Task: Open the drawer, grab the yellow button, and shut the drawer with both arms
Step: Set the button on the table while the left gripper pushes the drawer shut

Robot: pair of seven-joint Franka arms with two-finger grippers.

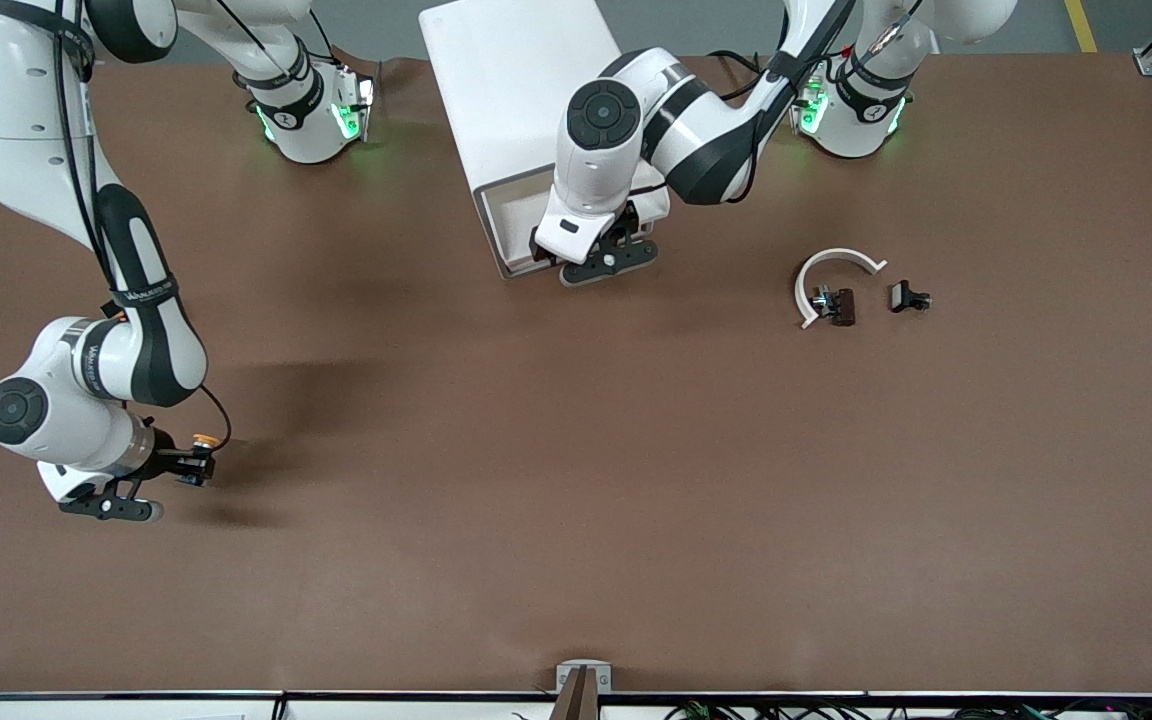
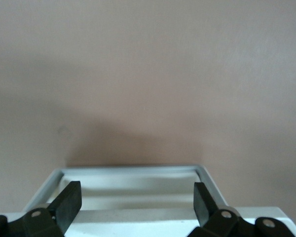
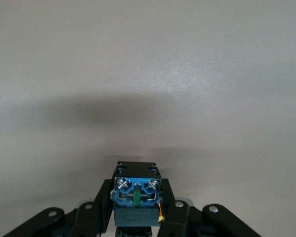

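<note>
The right gripper (image 1: 198, 466) hangs low over the desk (image 1: 576, 520) toward the right arm's end, its fingers closed on the button (image 1: 202, 441) — the orange-yellow cap shows in the front view, and the right wrist view shows the blue base (image 3: 136, 192) with two screws and a green tab, pinched between the fingers (image 3: 101, 207). The left gripper (image 1: 608, 260) sits at the open front of the drawer (image 1: 514, 240), fingers spread wide with nothing between them; in the left wrist view the two black fingertips (image 2: 69, 201) stand apart over the drawer's grey rim (image 2: 130, 169). The drawer is pulled out from the white cabinet (image 1: 516, 80) that stands between the two arm bases, and the part of its inside that shows is bare white — the left arm covers the rest. Toward the left arm's end of the desk lies a white curved strip (image 1: 829, 270) with a small black clip (image 1: 839, 305) touching its open side, and a second black clip (image 1: 908, 297) just beside, apart from the strip. A white label runs along the right arm's black forearm band (image 1: 146, 293), but its lettering is too small to read.
</note>
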